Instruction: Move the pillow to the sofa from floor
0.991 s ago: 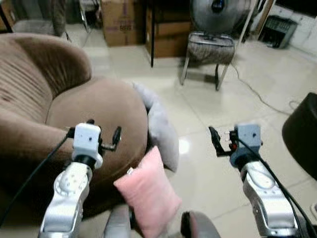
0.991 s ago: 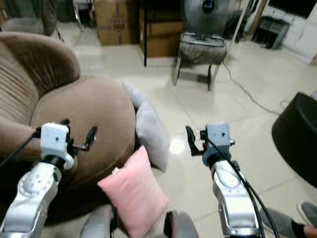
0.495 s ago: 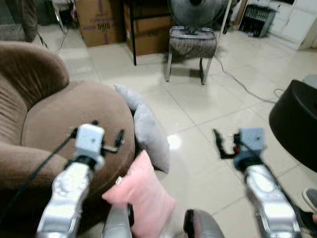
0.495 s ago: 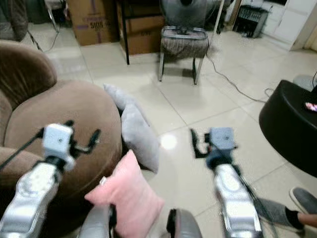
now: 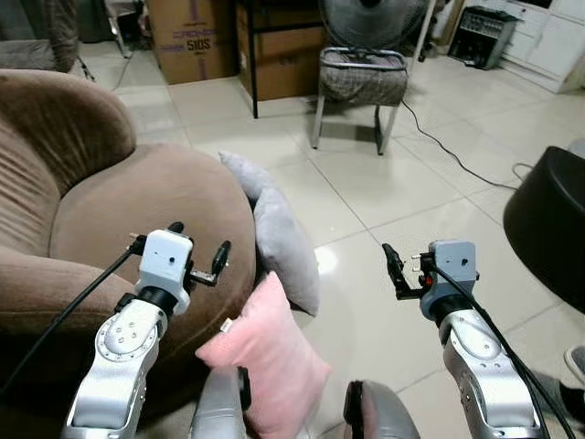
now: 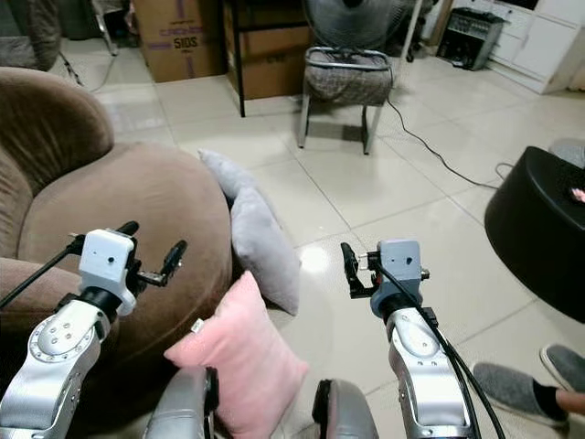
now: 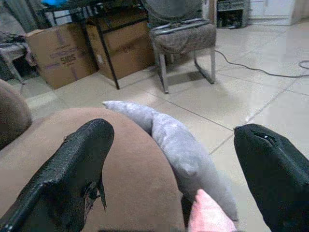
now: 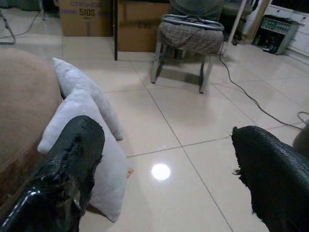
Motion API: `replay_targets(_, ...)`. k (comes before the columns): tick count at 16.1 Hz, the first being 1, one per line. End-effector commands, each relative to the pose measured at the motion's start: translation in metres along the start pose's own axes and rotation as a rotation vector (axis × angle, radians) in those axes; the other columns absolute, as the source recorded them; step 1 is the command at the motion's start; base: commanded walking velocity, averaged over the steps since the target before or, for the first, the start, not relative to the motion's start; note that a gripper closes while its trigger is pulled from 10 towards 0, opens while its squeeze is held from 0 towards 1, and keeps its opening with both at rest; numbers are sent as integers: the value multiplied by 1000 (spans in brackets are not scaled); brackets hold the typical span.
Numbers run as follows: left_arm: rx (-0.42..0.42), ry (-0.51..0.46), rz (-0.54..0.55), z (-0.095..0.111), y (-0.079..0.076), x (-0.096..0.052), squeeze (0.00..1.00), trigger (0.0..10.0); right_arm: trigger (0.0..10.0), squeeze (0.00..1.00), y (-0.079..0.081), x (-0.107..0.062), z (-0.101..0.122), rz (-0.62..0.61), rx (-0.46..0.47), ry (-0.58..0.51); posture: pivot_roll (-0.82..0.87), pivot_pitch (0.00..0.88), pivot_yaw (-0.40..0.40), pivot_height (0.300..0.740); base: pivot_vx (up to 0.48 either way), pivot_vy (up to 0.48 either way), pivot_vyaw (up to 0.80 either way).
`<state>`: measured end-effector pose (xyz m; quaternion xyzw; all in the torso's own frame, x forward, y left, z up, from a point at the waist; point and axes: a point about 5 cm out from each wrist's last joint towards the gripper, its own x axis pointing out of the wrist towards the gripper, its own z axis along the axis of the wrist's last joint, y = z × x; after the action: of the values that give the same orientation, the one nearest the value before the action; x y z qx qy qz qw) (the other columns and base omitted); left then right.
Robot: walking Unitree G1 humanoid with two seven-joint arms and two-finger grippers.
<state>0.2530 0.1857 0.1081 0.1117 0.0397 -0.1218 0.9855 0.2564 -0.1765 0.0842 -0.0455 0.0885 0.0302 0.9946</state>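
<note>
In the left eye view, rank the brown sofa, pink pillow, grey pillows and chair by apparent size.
1. brown sofa
2. grey pillows and pink pillow: look alike in size, and the pink one is nearer, so unranked
3. chair: smallest, but farthest away

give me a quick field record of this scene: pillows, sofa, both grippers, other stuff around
pink pillow: on the floor, leaning against the sofa front
grey pillows: two, on the floor against the sofa side
sofa: brown, rounded, on the robot's left
left gripper: fingers open, raised over the sofa edge, holding nothing
right gripper: fingers open, raised over bare tile, holding nothing
chair: metal-legged, farther back
boxes: cardboard, by the far wall
task state: pillow not yet on the sofa
</note>
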Motion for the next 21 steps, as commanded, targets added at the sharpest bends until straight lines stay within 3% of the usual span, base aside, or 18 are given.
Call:
replay_targets(1,-4,16,-27,-3,-3,1,169,10000,10000,0,-3,2,0,-7,2,-2,45,0,-14,576,0,0,0)
replay_targets(4,-9,17,-37,-4,-5,0,165,10000,10000,0,-10,3,2,-14,-2,-6,42,0,-14,556,0,0,0)
replay_targets(7,-12,15,-41,-4,-6,1,165,10000,10000,0,-7,4,5,-10,-9,-19,42,0,-16,531,0,0,0)
replay_targets(16,-12,14,-47,-5,-8,1,165,10000,10000,0,0,-1,12,-2,-15,-33,43,0,-21,531,0,0,0)
replay_targets(21,-31,29,-112,-8,-14,15,153,10000,10000,0,13,-3,8,18,-20,-16,43,0,-27,531,0,0,0)
